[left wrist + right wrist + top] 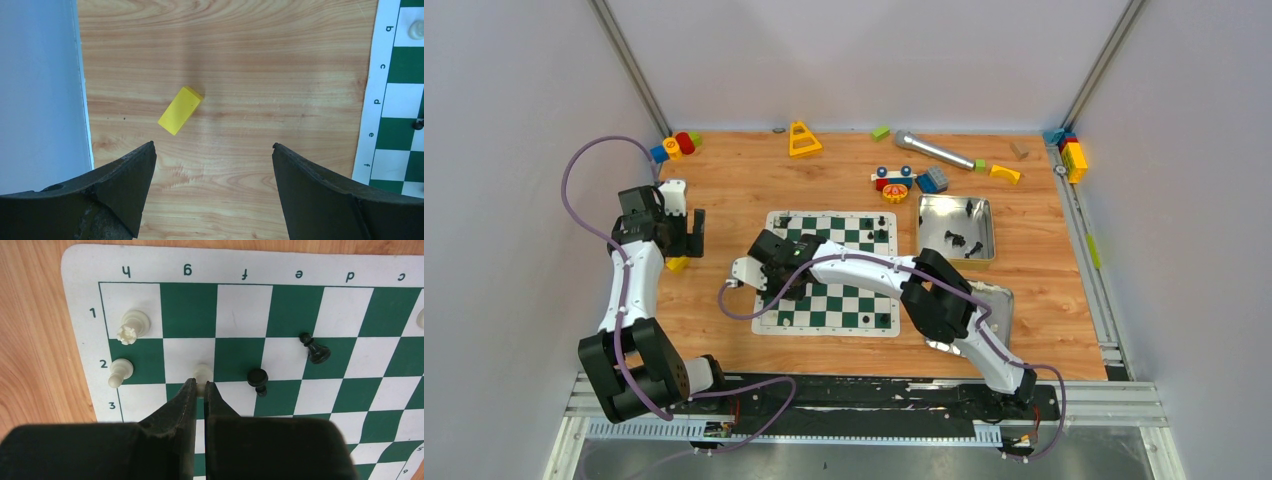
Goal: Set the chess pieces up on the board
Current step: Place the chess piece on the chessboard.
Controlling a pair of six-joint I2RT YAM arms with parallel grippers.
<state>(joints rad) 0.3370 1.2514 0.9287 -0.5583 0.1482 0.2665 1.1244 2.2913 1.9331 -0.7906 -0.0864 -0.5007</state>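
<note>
The green-and-white board (864, 300) lies mid-table. My right gripper (200, 384) is shut on a cream-white pawn (202, 373) over the g2 square near the board's corner; it reaches across the board in the top view (776, 262). A white rook (132, 326) stands on h1 and a white pawn (119, 372) on h2. Two black pawns (258, 379) (315, 349) lie tipped nearby. My left gripper (214, 150) is open and empty above bare wood left of the board (386, 100); it also shows in the top view (682, 232).
A yellow block (180, 110) lies ahead of the left gripper, near the left wall. A silver tin (956, 228) with several black pieces stands right of the board; its lid (994, 305) lies under the right arm. Toy blocks and a microphone (934, 151) line the far edge.
</note>
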